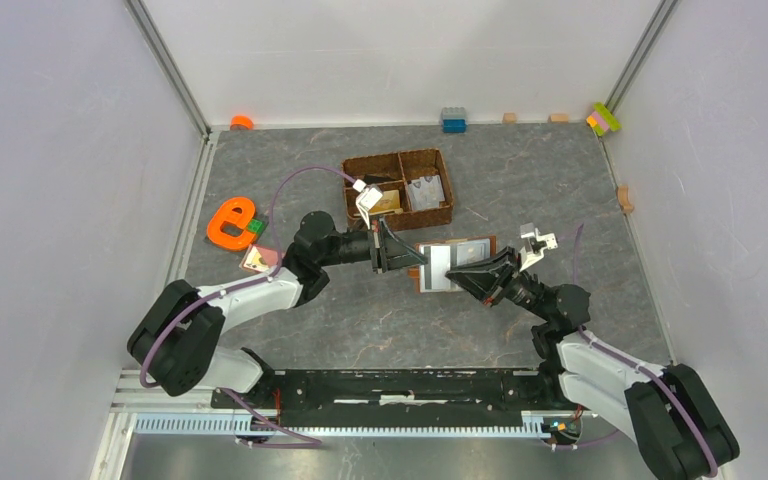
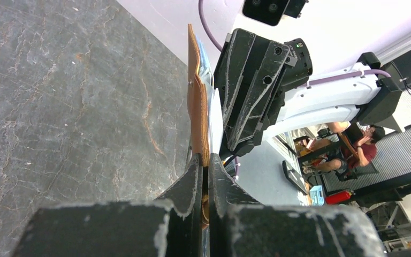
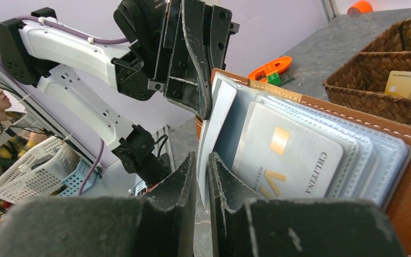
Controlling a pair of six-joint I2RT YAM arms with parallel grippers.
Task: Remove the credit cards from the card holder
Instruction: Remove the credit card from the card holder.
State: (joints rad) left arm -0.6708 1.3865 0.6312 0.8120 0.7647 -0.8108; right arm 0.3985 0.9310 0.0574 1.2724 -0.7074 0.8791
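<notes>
The card holder is held open above the table, brown outside and pale grey-blue inside. My left gripper is shut on its left edge; the left wrist view shows the brown flap edge-on, pinched between the jaws of that gripper. My right gripper has its jaws closed on the edge of a pale credit card that stands out of the pocket. Another grey-white credit card with gold marks sits in a clear sleeve. In the top view the right gripper is over the wallet's near side.
A brown woven basket behind the wallet holds a gold-tan card and a pale one. An orange loop toy and a small flat piece lie left. Coloured blocks line the back wall.
</notes>
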